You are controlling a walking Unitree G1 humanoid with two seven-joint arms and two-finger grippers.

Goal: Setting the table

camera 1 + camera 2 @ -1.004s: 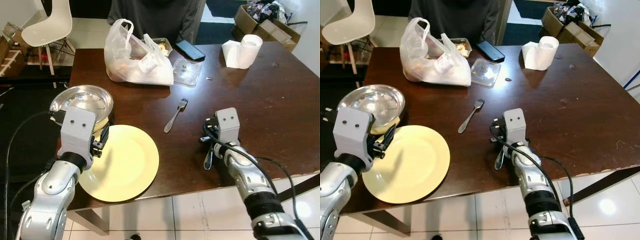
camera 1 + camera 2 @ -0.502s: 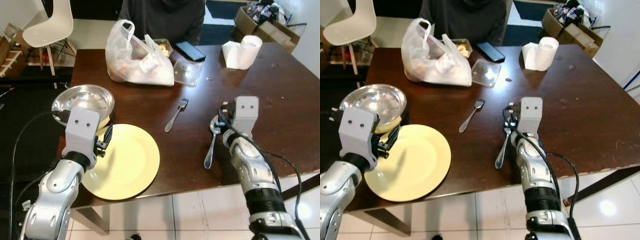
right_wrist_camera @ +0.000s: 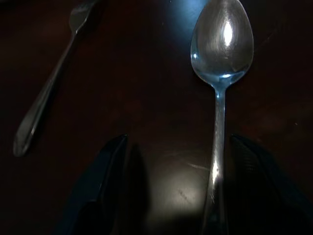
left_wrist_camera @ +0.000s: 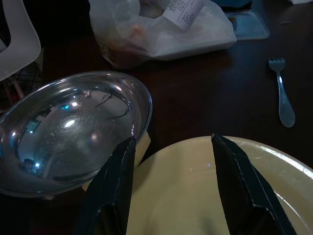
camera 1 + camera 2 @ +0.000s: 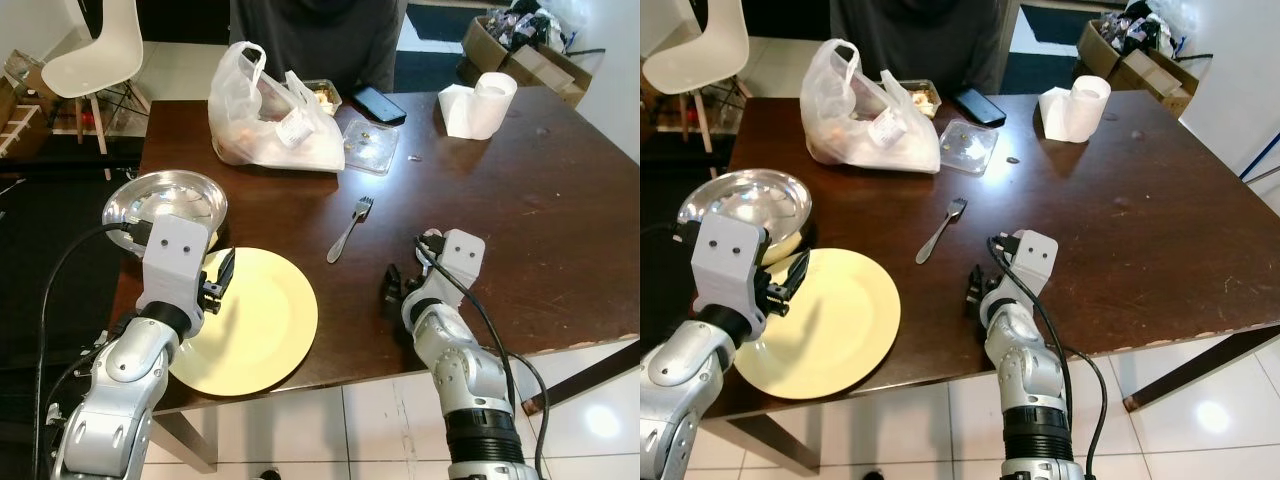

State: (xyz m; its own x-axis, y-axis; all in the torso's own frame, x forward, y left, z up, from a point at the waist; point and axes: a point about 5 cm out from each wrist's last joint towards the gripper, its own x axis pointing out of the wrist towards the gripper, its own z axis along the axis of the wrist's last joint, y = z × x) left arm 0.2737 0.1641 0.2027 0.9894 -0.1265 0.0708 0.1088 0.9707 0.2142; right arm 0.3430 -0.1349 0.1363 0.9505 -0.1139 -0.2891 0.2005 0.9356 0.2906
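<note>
Spoon (image 3: 222, 73) handle seemingly hidden beneath right pincer (image 3: 176, 196).

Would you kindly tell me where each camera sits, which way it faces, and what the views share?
Left eye view: on the head, looking down at the brown table; both silver arms show.
Right eye view: the same, offset sideways.
Left wrist view: along the open left gripper, over the yellow plate, beside the steel bowl.
Right wrist view: along the open right gripper, with the spoon between its fingers.
Shared: the fork lies in all four.
</note>
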